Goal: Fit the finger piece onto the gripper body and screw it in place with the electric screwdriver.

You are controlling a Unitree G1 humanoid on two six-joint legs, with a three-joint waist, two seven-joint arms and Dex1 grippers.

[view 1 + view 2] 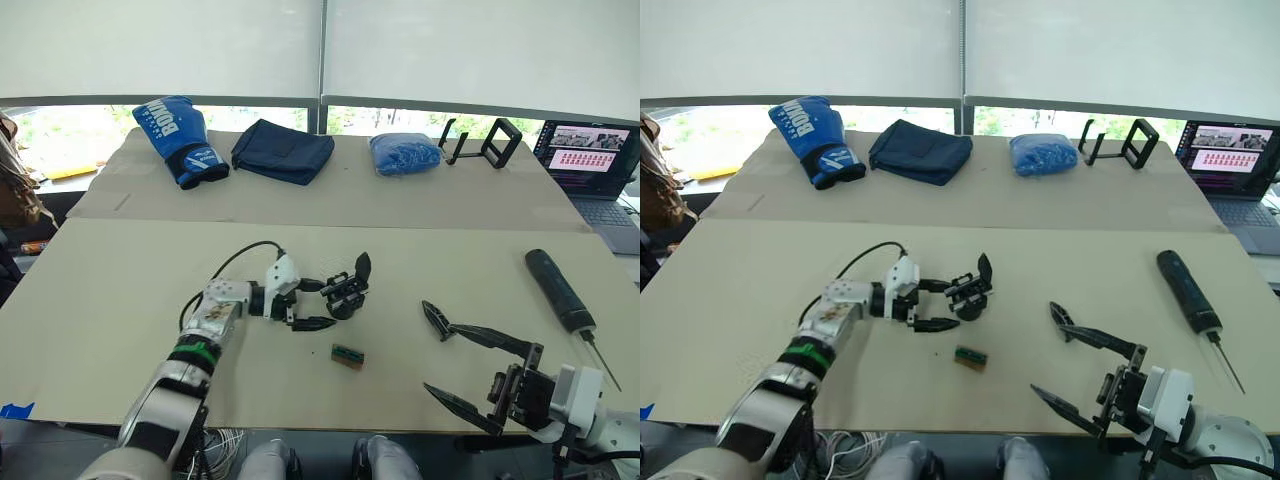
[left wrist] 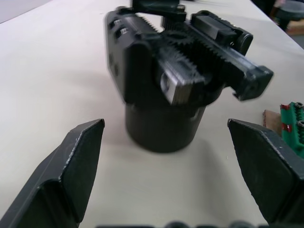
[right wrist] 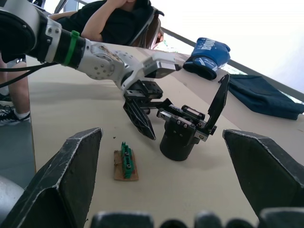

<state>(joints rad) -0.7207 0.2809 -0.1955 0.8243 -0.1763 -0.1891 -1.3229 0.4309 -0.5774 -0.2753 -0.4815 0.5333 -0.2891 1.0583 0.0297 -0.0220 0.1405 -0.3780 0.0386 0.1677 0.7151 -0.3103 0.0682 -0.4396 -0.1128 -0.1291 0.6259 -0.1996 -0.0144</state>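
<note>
The gripper body (image 1: 346,294) stands upright mid-table, a black stubby cylinder under a toothed mechanism (image 2: 190,61), with one pointed finger sticking up. My left gripper (image 1: 328,303) is open, its fingers on either side of the body's base, apart from it. The finger piece (image 1: 436,320) lies flat on the table to the right. My right gripper (image 1: 440,359) is open and empty near the front edge, the tip of its far finger right beside the piece. The electric screwdriver (image 1: 559,290) lies at the far right, its bit pointing toward the table's front.
A small green part on a brown base (image 1: 348,356) lies just in front of the gripper body. On the back table are a blue boxing glove (image 1: 180,140), a dark folded cloth (image 1: 283,150), a blue bag (image 1: 405,153), a black stand (image 1: 482,141) and a laptop (image 1: 592,165). A seated person (image 3: 118,19) is off to the left.
</note>
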